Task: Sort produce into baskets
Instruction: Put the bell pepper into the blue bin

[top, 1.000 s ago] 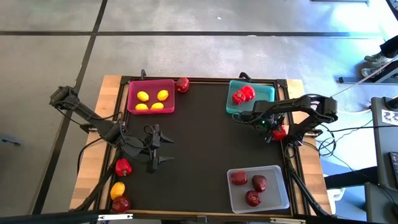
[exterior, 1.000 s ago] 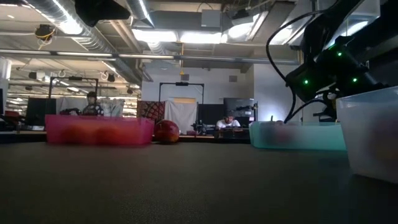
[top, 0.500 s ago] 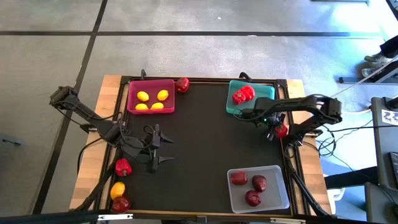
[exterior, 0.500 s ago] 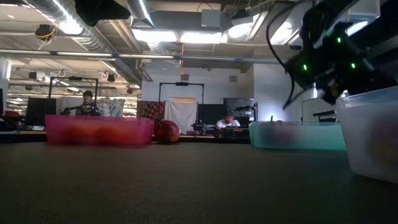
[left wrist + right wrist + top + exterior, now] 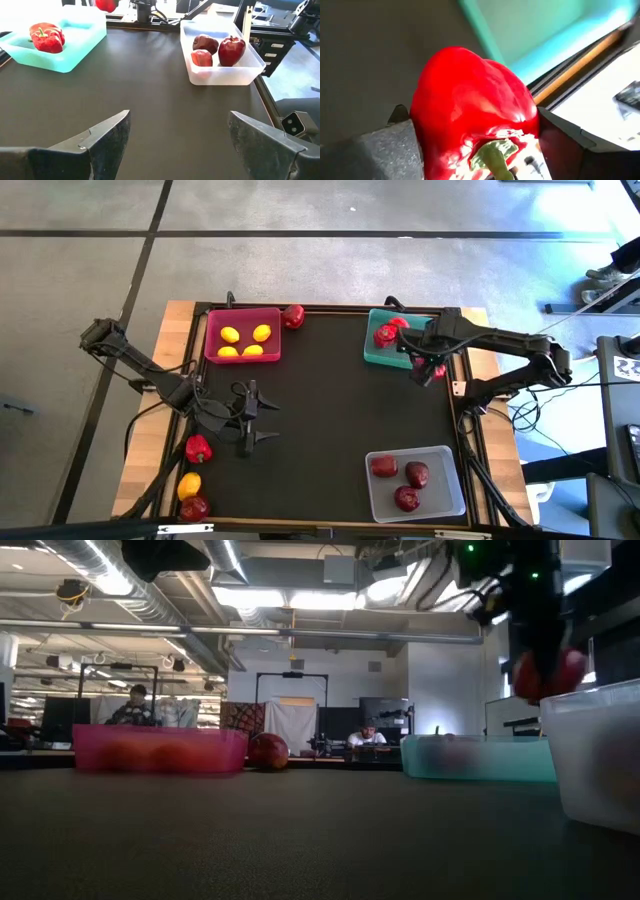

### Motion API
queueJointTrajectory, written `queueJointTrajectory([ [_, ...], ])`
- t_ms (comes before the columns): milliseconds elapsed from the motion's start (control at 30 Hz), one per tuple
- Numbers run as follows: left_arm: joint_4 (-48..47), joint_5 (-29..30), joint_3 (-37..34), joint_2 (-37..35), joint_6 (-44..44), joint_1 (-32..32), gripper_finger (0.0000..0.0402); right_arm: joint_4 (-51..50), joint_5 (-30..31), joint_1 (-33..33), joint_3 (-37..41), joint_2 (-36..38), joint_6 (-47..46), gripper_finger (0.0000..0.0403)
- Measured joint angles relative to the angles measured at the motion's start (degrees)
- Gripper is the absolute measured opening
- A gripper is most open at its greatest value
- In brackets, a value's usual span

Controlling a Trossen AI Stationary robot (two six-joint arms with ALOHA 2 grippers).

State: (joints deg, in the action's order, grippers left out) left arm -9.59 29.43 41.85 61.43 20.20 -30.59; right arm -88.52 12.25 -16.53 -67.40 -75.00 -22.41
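My right gripper (image 5: 428, 368) is shut on a bright red pepper (image 5: 475, 105) with a green stem (image 5: 492, 155). It is up in the air, just off the near right corner of the teal tray (image 5: 402, 340), which holds two red peppers (image 5: 388, 332). In the low view the held pepper (image 5: 545, 670) hangs well above the table. My left gripper (image 5: 250, 420) is open and empty, low over the table's left half. The pink tray (image 5: 242, 335) holds four lemons. The clear tray (image 5: 415, 480) holds three apples. My right gripper pinches the pepper by its two opposite sides (image 5: 427, 125) between its two fingers. The stem end faces back toward the wrist. The pepper is lifted clear of the table and of the tray.
A dark red apple (image 5: 293, 316) lies on the table at the pink tray's far right corner. A red pepper (image 5: 198, 448), a lemon (image 5: 188, 485) and an apple (image 5: 195, 507) lie at the table's near left. The dark middle of the table (image 5: 330, 410) is bare.
My right gripper has risen with the red pepper from the table's right edge. It has gone toward the far edge and a little left, up to the teal tray's near right corner. The pepper is now lifted clear.
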Motion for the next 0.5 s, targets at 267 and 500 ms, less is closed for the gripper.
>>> queueJointTrajectory([
  [267, 0.0, 0.0, 0.0, 0.0, -0.7, 0.0, 0.0327, 13.2, 7.7, -3.6, 1.0, -0.6, 3.9, 0.0221],
  [500, 0.0, 0.0, 0.0, 0.0, -0.7, 0.0, 0.0327, 21.5, 7.5, -11.6, 5.5, -3.8, 9.2, 0.0221],
])
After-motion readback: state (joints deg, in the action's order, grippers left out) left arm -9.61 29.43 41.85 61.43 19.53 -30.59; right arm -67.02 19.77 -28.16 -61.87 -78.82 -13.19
